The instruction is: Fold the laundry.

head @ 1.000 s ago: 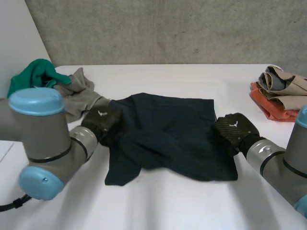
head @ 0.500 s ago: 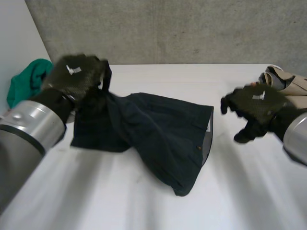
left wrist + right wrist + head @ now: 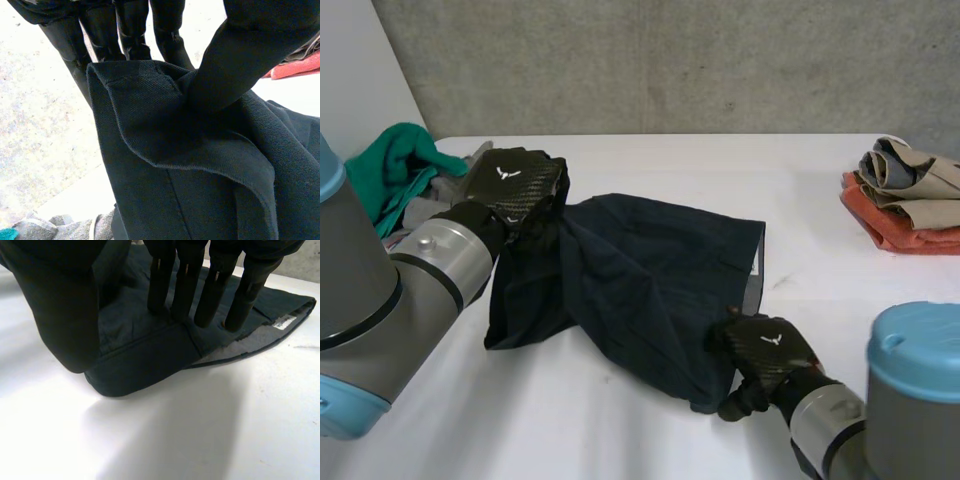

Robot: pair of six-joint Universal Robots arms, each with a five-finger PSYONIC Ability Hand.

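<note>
Navy garment (image 3: 640, 270) lies across the middle of the white surface (image 3: 620, 440). The left hand (image 3: 515, 183) pinches one edge raised above that surface, and the right hand (image 3: 765, 350) rests straight fingers (image 3: 186, 280) on its corner. Pulling could slide that ungripped corner and bunch the fold.

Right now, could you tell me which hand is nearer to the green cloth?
Left. The left hand pinches a raised edge of the dark garment just beside the green cloth; the right hand rests open on the garment's near corner, across the garment from it.
</note>
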